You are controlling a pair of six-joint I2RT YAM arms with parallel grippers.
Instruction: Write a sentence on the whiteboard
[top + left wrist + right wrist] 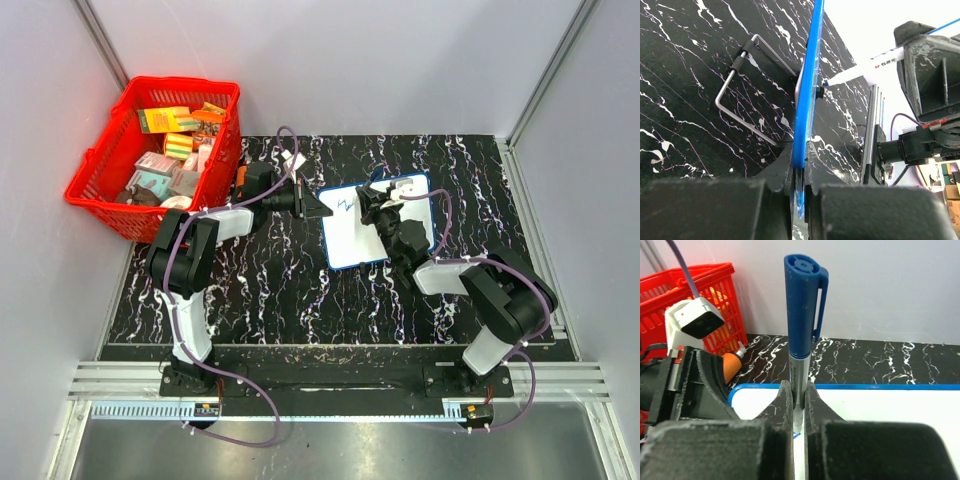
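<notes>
The whiteboard (400,225), white with a thin blue rim, is propped up at a slant on the black marbled mat. My left gripper (320,208) is shut on its left edge. In the left wrist view the rim (809,90) runs edge-on between the closed jaws of that gripper (801,150). My right gripper (375,210) hovers over the board's upper left part, shut on a marker (801,325) with a blue cap on its upper end. The marker's tip is on or just above the board (880,415). A few short blue strokes of the sentence (345,207) show near the left edge.
A red basket (95,185) full of small boxes stands at the back left. An orange-tipped item (731,366) lies on the mat between basket and board. A bent wire bracket (735,95) sits beside the board's edge. Grey walls enclose the mat.
</notes>
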